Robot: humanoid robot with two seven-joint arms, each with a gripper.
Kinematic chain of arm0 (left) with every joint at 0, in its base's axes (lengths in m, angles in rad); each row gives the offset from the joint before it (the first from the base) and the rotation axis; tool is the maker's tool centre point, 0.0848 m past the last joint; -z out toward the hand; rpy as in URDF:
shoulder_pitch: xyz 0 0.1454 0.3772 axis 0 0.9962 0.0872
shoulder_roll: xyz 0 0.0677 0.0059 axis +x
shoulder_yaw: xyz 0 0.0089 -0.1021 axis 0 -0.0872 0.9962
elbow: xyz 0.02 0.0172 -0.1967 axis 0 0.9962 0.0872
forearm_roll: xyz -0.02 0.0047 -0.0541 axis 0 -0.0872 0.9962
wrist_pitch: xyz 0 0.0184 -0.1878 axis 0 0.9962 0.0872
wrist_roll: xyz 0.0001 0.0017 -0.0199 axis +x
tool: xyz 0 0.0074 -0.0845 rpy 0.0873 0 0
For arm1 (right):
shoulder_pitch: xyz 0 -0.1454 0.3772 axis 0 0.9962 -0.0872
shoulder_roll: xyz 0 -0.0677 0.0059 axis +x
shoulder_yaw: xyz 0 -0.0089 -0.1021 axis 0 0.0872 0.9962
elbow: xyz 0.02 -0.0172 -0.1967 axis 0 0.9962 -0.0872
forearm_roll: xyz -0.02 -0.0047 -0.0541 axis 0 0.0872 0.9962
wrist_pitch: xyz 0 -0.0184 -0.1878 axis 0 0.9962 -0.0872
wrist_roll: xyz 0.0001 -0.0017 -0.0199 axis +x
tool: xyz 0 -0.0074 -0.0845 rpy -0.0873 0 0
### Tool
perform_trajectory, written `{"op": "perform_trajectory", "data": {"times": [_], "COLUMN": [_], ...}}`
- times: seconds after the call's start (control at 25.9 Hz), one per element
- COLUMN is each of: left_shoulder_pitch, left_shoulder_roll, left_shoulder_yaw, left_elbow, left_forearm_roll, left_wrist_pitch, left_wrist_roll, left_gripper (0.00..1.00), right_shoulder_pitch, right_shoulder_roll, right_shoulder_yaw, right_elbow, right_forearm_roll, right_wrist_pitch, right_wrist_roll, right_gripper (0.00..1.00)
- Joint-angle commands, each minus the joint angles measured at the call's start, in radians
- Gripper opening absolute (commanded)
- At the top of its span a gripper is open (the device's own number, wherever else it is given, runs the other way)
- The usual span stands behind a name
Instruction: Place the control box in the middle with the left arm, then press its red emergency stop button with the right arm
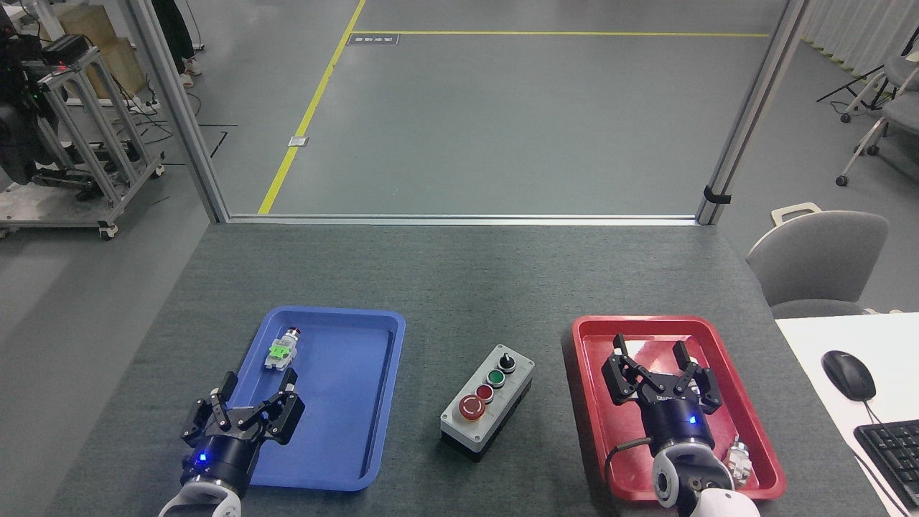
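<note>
Your control box (488,402), oblong w/ light grey face and black base, sits on bare felt-textured counter (459,287) btwn blue tray (359,402) and red tray (596,402). Round red emergency stop button (472,407) at its near end. Left gripper (253,395) and right gripper (651,362) both spread apart, holding nothing.

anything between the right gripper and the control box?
No. In the head view the right gripper hangs open over the red tray; between it and the control box are only the tray's left rim and bare grey tabletop.
</note>
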Motion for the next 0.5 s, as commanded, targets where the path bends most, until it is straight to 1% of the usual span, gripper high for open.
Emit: {"op": "perform_trajectory", "data": {"times": [0.0, 0.12, 0.19, 0.27, 0.35, 0.46], "left_shoulder_pitch": [0.000, 0.000, 0.000, 0.000, 0.000, 0.000], "left_shoulder_roll": [0.000, 0.000, 0.000, 0.000, 0.000, 0.000], "left_shoulder_yaw": [0.000, 0.000, 0.000, 0.000, 0.000, 0.000], "left_elbow": [0.000, 0.000, 0.000, 0.000, 0.000, 0.000], "left_forearm_roll": [0.000, 0.000, 0.000, 0.000, 0.000, 0.000], "left_wrist_pitch": [0.000, 0.000, 0.000, 0.000, 0.000, 0.000], "left_wrist_roll": [-0.001, -0.001, -0.001, -0.001, -0.001, -0.001], "left_gripper": [0.99, 0.99, 0.99, 0.99, 0.99, 0.99], "right_shoulder_pitch": [0.035, 0.059, 0.113, 0.176, 0.220, 0.222], "right_shoulder_roll": [0.001, 0.015, 0.029, 0.043, 0.044, 0.044], "right_shoulder_yaw": [0.003, 0.003, 0.003, 0.003, 0.004, 0.003], "right_elbow": [-0.009, -0.052, -0.112, -0.189, -0.235, -0.238], "right_forearm_roll": [0.005, 0.058, 0.081, 0.085, 0.085, 0.087], "right_wrist_pitch": [0.000, 0.000, 0.003, 0.018, 0.024, 0.027], "right_wrist_roll": [0.001, 0.008, 0.011, 0.010, 0.010, 0.011], "right_gripper": [1.00, 1.00, 1.00, 1.00, 1.00, 1.00]}}
